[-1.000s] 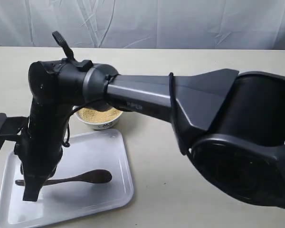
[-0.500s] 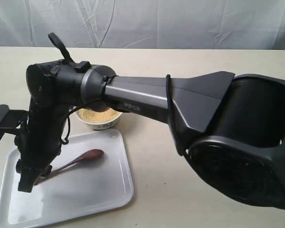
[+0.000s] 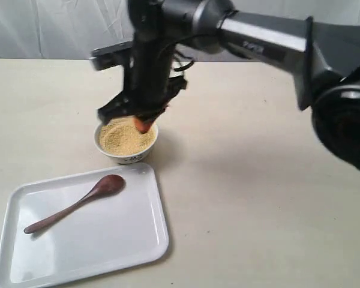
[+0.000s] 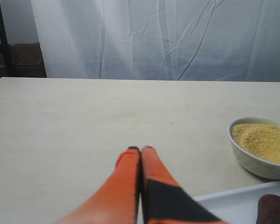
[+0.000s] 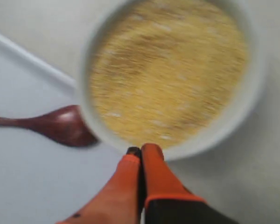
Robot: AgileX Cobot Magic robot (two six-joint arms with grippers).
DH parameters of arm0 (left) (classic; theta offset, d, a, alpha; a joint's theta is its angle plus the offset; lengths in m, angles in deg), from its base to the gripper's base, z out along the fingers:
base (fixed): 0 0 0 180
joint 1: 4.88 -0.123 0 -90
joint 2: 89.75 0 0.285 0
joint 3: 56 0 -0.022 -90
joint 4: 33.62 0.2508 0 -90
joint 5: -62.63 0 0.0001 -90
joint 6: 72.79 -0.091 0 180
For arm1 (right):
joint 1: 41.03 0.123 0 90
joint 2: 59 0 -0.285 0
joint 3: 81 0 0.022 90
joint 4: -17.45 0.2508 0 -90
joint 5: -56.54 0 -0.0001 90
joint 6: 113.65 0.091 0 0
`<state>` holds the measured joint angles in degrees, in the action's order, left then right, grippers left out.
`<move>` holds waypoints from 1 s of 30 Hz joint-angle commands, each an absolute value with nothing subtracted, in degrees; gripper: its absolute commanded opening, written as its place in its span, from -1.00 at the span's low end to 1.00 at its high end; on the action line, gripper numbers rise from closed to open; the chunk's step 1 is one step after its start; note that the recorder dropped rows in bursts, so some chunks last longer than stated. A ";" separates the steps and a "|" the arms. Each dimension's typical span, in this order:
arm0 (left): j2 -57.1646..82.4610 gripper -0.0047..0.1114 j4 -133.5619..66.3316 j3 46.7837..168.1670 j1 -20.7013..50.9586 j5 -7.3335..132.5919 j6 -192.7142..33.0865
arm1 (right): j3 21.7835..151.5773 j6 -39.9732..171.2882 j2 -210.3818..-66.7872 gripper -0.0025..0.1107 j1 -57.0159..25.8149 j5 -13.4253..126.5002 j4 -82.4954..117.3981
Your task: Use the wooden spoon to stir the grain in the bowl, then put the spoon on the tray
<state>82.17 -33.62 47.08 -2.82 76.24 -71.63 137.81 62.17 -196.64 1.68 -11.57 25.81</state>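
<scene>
The dark wooden spoon (image 3: pixel 78 204) lies on the white tray (image 3: pixel 108 243), scoop toward the bowl, touched by no gripper. Behind the tray stands the small white bowl (image 3: pixel 127 156) holding golden grain (image 3: pixel 123 137). My right gripper (image 3: pixel 144 125) hangs just above the bowl's rim, shut and empty; its wrist view shows the right gripper (image 5: pixel 141 149) over the bowl (image 5: pixel 257 70), the grain (image 5: pixel 168 70) and the spoon's scoop (image 5: pixel 60 126). My left gripper (image 4: pixel 140 149) is shut and empty over bare table, with the bowl (image 4: pixel 252 161) and tray (image 4: pixel 233 205) beside it.
The right arm's dark links (image 3: pixel 270 36) reach across from the right above the table. A white curtain (image 3: pixel 48 30) closes off the far edge. The left arm is out of the exterior view.
The right arm has lifted off the tray and swung back to above the bowl. The spoon now lies free on the tray, turned more diagonally than a second ago.
</scene>
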 commanded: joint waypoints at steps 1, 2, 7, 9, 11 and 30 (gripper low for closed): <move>82.46 -0.91 -33.92 46.78 -3.08 75.85 -71.67 | 129.98 67.51 -189.09 -0.95 -9.28 -13.43 23.89; 82.46 -0.91 -33.92 46.78 -3.08 75.85 -71.67 | 126.47 67.64 -187.20 -0.95 -11.14 -13.43 23.40; 82.46 -0.91 -33.92 46.78 -3.08 75.85 -71.67 | 109.11 68.59 -174.94 -0.95 -19.32 -7.39 18.43; 82.46 -0.91 -33.92 46.78 -3.08 75.85 -71.67 | 93.34 71.67 -163.09 -0.95 -25.15 0.03 15.51; 82.46 -0.91 -33.92 46.78 -3.08 75.85 -71.67 | 84.42 72.38 -153.75 -0.95 -27.32 4.05 12.14; 82.46 -0.91 -33.92 46.78 -3.08 75.85 -71.67 | 51.07 72.50 -74.40 -0.95 -27.68 20.37 12.52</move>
<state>82.17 -33.62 47.08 -2.82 76.24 -71.63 51.25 72.59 -78.43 -27.36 20.48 12.39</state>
